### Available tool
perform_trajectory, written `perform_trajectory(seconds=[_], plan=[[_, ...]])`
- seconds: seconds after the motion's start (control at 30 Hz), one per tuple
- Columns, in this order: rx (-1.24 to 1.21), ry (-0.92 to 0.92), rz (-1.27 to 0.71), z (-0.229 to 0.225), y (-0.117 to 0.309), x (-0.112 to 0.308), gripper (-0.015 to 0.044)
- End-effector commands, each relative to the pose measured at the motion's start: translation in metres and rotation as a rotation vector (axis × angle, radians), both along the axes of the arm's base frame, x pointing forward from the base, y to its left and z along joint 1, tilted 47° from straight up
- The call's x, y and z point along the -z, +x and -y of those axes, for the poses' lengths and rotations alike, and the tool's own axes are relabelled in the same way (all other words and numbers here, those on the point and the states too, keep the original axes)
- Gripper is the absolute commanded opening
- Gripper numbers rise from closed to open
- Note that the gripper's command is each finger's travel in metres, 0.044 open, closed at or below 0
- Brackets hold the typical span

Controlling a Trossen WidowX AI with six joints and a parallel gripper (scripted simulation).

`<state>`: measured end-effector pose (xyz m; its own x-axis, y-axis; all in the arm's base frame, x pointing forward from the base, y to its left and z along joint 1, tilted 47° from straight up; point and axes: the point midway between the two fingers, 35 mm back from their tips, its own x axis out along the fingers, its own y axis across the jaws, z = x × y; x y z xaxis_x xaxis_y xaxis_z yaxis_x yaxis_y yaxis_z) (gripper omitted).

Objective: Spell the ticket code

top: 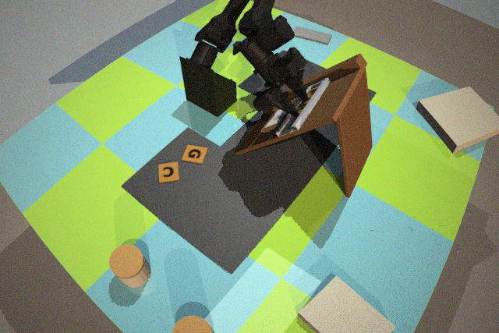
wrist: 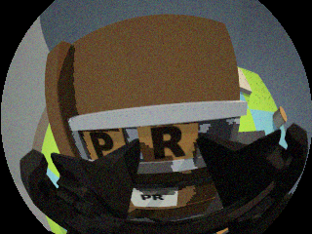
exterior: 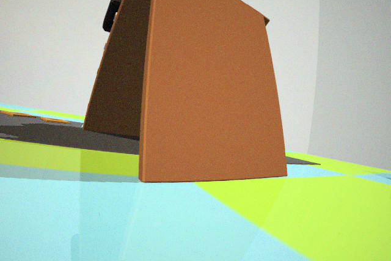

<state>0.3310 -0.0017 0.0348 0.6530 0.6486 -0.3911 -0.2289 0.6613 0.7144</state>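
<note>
My gripper [top: 301,107] [wrist: 170,140] is shut on the R tile [wrist: 167,142], which sits upright-reading in the letter rail [top: 313,104] [wrist: 161,111] on the tilted brown board [top: 328,105] [wrist: 151,63]. The P tile [wrist: 101,142] is at the rail's left end in the wrist view, with a narrow gap between it and the R tile. The ticket [top: 274,118] [wrist: 166,199] below the rail shows PR; the fingers may hide more of it. The G tile [top: 194,154] and the C tile [top: 168,171] lie flat on the dark mat [top: 201,212].
A dark upright panel [top: 209,89] stands left of the board. Two round wooden-topped cylinders [top: 126,261] [top: 192,324] stand at the front. Beige blocks [top: 461,118] [top: 346,306] lie to the right and at the front. A flat grey piece [top: 313,35] lies at the back.
</note>
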Motion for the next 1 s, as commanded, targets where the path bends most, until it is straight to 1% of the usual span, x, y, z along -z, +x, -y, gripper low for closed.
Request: perform_trajectory(seconds=[0.0,0.27,0.63,0.97], plan=[[0.003,0.000,-0.006,-0.002,-0.002,-0.001,0.0000],[0.003,0.001,-0.006,-0.004,-0.003,-0.003,0.0000],[0.003,0.000,-0.005,-0.001,-0.004,-0.005,0.0289],[0.003,0.000,-0.006,0.008,-0.012,-0.011,0.0295]])
